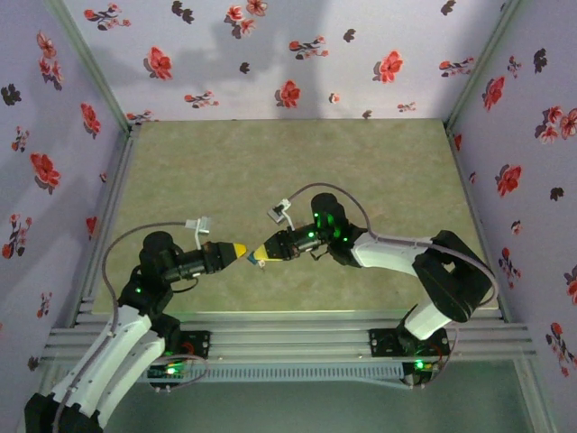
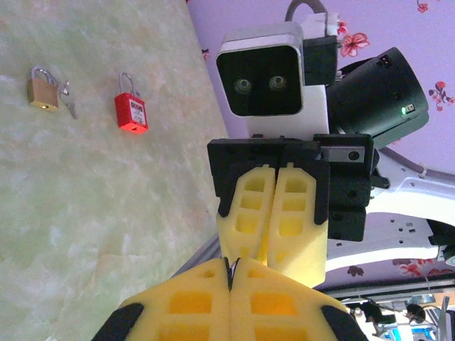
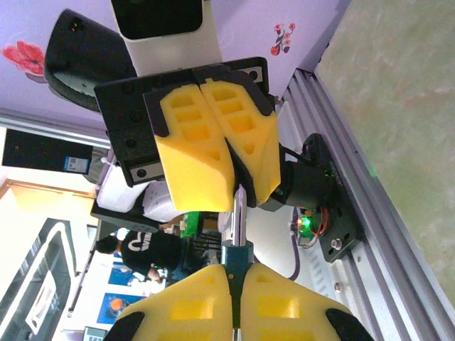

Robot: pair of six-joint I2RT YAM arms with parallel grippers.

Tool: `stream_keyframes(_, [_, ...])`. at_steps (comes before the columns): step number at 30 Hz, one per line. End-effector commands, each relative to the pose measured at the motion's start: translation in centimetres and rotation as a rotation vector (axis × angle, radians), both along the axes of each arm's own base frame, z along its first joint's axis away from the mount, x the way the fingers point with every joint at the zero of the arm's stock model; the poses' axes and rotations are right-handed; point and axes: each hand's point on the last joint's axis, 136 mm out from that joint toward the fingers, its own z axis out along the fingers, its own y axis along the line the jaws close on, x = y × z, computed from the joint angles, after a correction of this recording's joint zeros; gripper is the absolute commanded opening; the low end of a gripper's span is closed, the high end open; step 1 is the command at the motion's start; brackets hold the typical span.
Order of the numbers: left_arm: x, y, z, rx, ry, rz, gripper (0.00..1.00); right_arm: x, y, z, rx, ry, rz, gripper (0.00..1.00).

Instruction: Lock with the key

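Observation:
My two grippers meet tip to tip above the near middle of the table. The right gripper (image 3: 234,271) is shut on the dark teal head of a key (image 3: 239,213), whose silver blade points at the left gripper (image 3: 240,193). The left gripper (image 2: 232,264) is shut, with a thin sliver of the blade tip between its yellow fingertips. In the top view the left gripper (image 1: 242,252) and right gripper (image 1: 261,253) touch noses. A red padlock (image 2: 131,111) and a brass padlock (image 2: 43,91) lie flat on the table, well away from both grippers.
A small bunch of keys (image 2: 68,101) lies beside the brass padlock. Flowered purple walls (image 1: 270,63) enclose the green table (image 1: 288,171) on three sides. An aluminium rail (image 1: 297,338) runs along the near edge by the arm bases.

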Motion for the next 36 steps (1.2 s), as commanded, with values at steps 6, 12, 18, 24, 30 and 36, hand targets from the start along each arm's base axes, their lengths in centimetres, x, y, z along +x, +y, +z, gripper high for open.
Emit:
stream_keyframes(6, [-0.9, -0.1, -1.4, -0.038, 0.059, -0.028, 0.0, 1.1, 0.8, 3.0, 0.1, -0.122, -0.013, 0.0])
stream_keyframes(12, [-1.1, -0.2, -0.8, -0.089, 0.056, -0.028, 0.0, 1.8, 1.2, 3.2, 0.098, -0.142, -0.028, 0.0])
stream_keyframes(18, [-1.6, -0.3, -1.0, -0.096, 0.056, -0.038, 0.0, 3.0, 1.5, 3.8, 0.117, -0.15, -0.052, 0.0])
stream_keyframes(24, [-1.7, -0.3, -0.9, -0.106, 0.049, -0.037, 0.0, 3.8, 2.1, 4.5, 0.155, -0.113, -0.045, 0.0])
stream_keyframes(30, [-1.7, -0.3, -1.0, -0.109, 0.045, -0.032, 0.0, 4.5, 2.4, 4.8, 0.178, -0.093, -0.052, 0.0])
stream_keyframes(36, [-1.7, -0.4, -0.8, -0.116, 0.033, -0.032, 0.0, 5.4, 2.3, 4.0, 0.161, -0.092, -0.078, 0.0])
